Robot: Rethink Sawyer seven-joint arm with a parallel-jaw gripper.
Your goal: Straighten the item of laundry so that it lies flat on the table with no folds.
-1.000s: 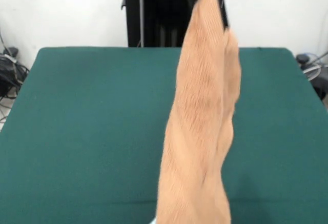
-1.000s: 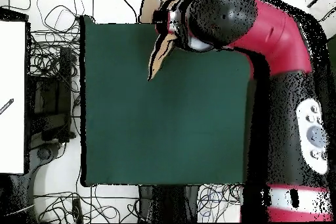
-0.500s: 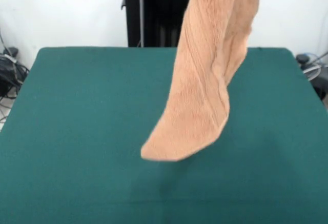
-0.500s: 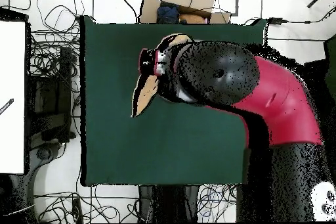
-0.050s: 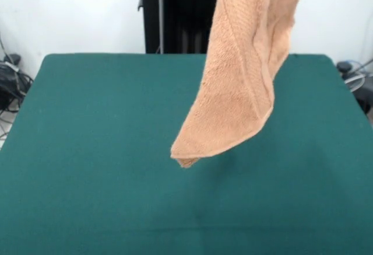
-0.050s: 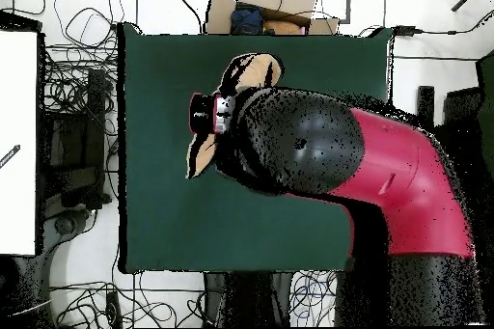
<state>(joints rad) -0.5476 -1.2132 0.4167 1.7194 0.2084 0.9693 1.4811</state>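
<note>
The item of laundry (image 5: 245,80), a peach-orange towel, hangs in the air from above the picture's top edge. It is bunched lengthwise, and its lowest corner (image 5: 185,160) dangles above the middle of the green table (image 5: 87,150) without touching it. In the overhead view the red and black arm covers most of it. Only orange patches of the towel (image 6: 201,156) show beside the gripper (image 6: 205,115), which is shut on the towel's upper end over the table (image 6: 154,209).
A cardboard box (image 6: 265,2) sits just beyond one table edge in the overhead view. Tangled cables (image 6: 82,103) and a white board (image 6: 19,142) lie along another side. More cables (image 5: 9,80) show at the left in the front view.
The towel has been lifted: its lower end, first past the front view's bottom edge, now hangs free above the table. In the overhead view the arm has swung in over the table's middle.
</note>
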